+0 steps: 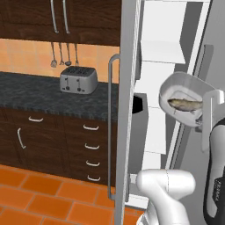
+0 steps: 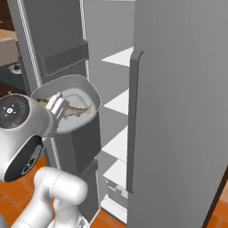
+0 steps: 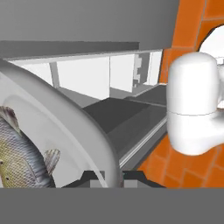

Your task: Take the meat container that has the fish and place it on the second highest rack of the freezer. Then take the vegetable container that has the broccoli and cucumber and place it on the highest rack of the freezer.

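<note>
Jaws clamped on rim of meat container (image 1: 182, 86), tilted; fish (image 1: 184, 104) inside; open freezer (image 2: 178, 111) shelves just beyond jaws.

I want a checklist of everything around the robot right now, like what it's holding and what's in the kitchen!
Surface: dark counter, orange floor tiles.
Job's things: meat container tipped only slightly in front of the open freezer; fish inside it; white racks bare.
Clutter: toaster on the counter.
Hand: hand shut on the container's rim.
Cables: nothing seen.
Surroundings: utensils hanging on the wall, drawers below.
</note>
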Controlling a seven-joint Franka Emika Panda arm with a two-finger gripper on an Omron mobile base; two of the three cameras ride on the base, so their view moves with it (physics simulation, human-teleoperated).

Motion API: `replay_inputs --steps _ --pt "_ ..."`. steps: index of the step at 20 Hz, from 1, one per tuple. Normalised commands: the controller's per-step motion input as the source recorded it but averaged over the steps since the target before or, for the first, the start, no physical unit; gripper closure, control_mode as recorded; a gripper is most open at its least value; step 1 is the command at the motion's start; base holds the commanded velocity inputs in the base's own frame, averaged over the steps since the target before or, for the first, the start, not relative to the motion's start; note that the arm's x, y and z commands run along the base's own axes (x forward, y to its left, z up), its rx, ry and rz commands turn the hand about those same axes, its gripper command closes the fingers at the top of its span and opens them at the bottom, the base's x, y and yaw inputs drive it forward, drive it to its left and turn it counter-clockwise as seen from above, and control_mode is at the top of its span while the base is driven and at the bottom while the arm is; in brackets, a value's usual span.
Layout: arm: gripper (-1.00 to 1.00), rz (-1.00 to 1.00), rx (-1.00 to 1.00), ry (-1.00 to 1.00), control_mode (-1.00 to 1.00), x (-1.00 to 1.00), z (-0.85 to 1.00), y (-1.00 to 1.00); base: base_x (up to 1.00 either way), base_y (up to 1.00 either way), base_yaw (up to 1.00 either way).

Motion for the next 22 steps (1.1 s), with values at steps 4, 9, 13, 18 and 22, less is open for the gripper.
replay_inputs --steps 4,9,13,18,22 --pt "1.00 0.20 0.00 0.01 -1.00 0.10 0.35 -0.27 0.00 0.00 0.00" --pt "1.00 0.08 -0.15 -0.01 -1.00 0.01 0.10 -0.08 0.00 0.00 0.00" --pt "1.00 0.09 -0.18 -0.01 -1.00 0.12 -0.03 -0.21 0.00 0.00 0.00" --pt "1.00 0.00 -0.08 -0.01 -1.00 0.56 -0.19 -0.08 0.00 0.00 0.00" --pt "1.00 0.00 -0.05 0.00 -1.00 0.58 -0.37 -0.01 0.00 0.00 0.00"
